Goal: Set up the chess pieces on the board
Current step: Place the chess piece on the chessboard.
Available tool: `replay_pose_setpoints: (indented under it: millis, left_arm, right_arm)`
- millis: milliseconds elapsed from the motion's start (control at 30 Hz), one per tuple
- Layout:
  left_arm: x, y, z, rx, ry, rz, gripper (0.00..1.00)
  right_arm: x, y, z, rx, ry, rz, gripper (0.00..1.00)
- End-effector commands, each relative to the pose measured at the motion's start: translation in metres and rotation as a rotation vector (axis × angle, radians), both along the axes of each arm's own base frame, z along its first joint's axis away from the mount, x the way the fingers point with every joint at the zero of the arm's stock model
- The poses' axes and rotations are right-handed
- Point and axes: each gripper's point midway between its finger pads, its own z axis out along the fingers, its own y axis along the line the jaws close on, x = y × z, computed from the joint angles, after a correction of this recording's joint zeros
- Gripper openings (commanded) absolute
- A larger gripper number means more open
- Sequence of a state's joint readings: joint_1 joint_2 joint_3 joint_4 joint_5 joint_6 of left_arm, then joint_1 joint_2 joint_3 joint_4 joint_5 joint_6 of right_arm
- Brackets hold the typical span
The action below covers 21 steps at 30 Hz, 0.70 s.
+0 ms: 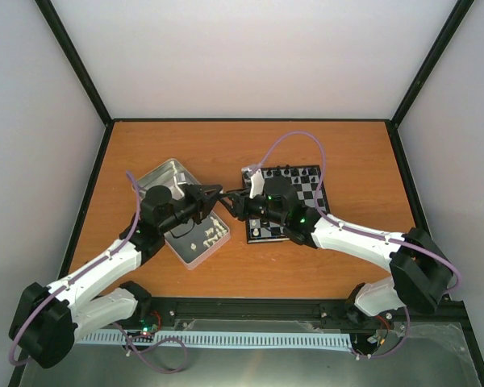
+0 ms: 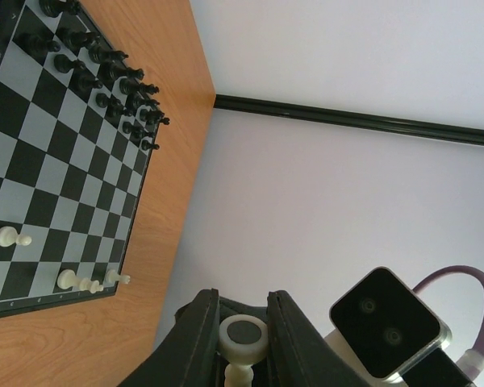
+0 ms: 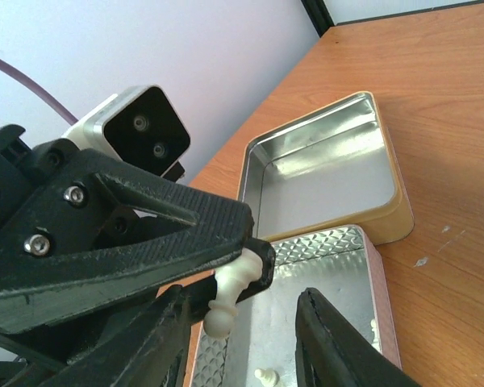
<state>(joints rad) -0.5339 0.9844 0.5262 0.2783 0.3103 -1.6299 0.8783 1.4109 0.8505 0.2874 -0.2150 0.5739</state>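
Two black plastic fingers of the left gripper clench one cream piece, smooth and waisted with a knobbed top. It hangs in the air between the shiny metal tin and the chequered board. Right gripper stands parted either side of it, not gripping; matt black pieces line the board's far rows.

Plain white walls all round, black frame posts in the corners, orange wooden table, soft even light.
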Motion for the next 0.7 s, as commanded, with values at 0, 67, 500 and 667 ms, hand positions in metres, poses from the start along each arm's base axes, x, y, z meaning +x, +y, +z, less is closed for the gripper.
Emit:
replay_pose_setpoints:
  millis: [0, 67, 500, 667]
  left_arm:
    - [-0.001, -0.001, 0.008, -0.037, -0.011, -0.009, 0.14]
    - [-0.001, -0.001, 0.007, -0.035, -0.007, -0.007, 0.14]
    - [-0.003, -0.002, 0.006, -0.033, 0.003, -0.024, 0.16]
    - [0.001, 0.018, -0.011, 0.167, 0.059, 0.064, 0.66]
  right_arm:
    - [0.006, 0.003, 0.019, 0.04, -0.048, -0.031, 0.37]
    - [0.007, 0.002, 0.021, 0.044, -0.055, -0.038, 0.33]
    - [0.003, 0.002, 0.025, 0.054, -0.052, -0.022, 0.03]
    - [0.003, -0.013, 0.022, -0.049, 0.002, -0.062, 0.03]
